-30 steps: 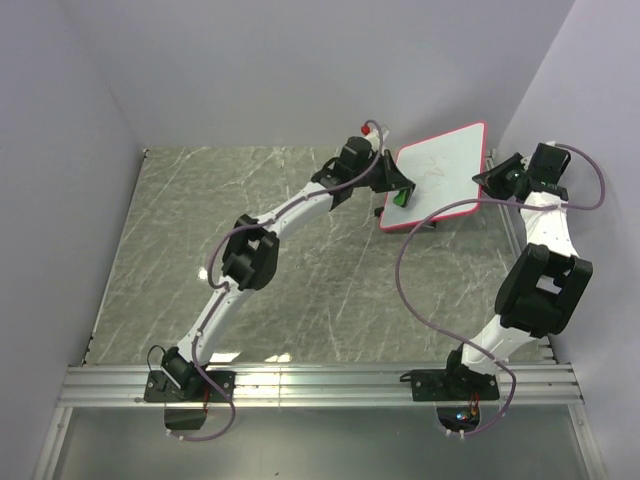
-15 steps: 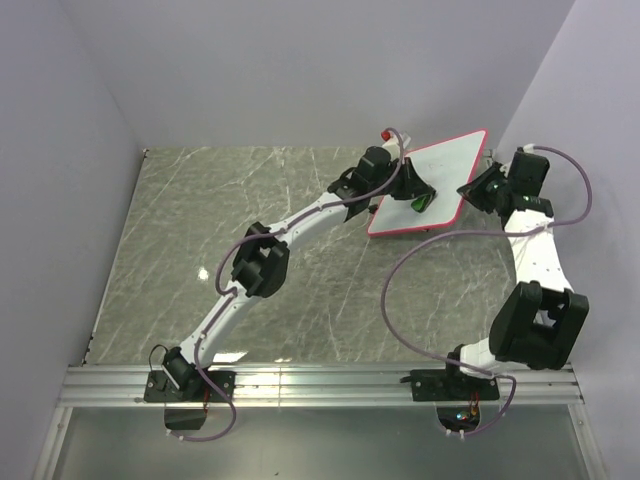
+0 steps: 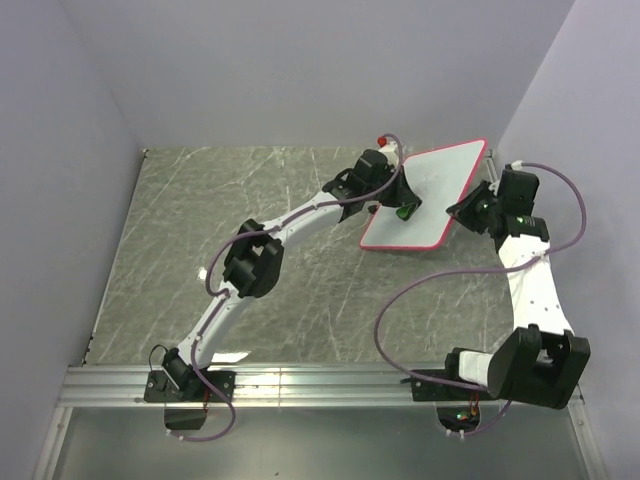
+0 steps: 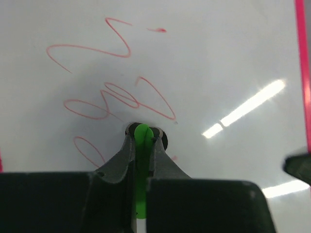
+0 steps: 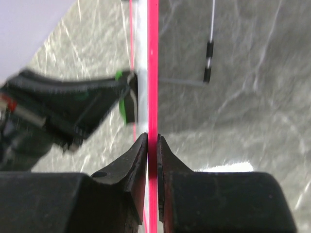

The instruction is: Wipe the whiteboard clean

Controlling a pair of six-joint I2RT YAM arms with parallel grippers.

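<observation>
The whiteboard (image 3: 432, 195), white with a red-pink rim, is held tilted above the table at the back right. Red scribbles (image 4: 114, 94) cover its face in the left wrist view. My right gripper (image 3: 458, 213) is shut on the board's right rim (image 5: 152, 73), which runs edge-on between its fingers. My left gripper (image 3: 405, 208) is shut on a small green block (image 4: 142, 141), whose tip touches the board just below the scribbles. From the right wrist view the left gripper (image 5: 127, 104) and its green block (image 5: 122, 109) sit against the board's face.
The grey marbled table (image 3: 215, 257) lies beneath, with lilac walls on three sides. The board's thin metal stand with black sleeves sticks out behind it. An aluminium rail (image 3: 320, 385) carries both arm bases at the near edge.
The right gripper closed on the board's rim and pulled the board down and left, tilting it. The left gripper with the green block stayed on the board's face.
</observation>
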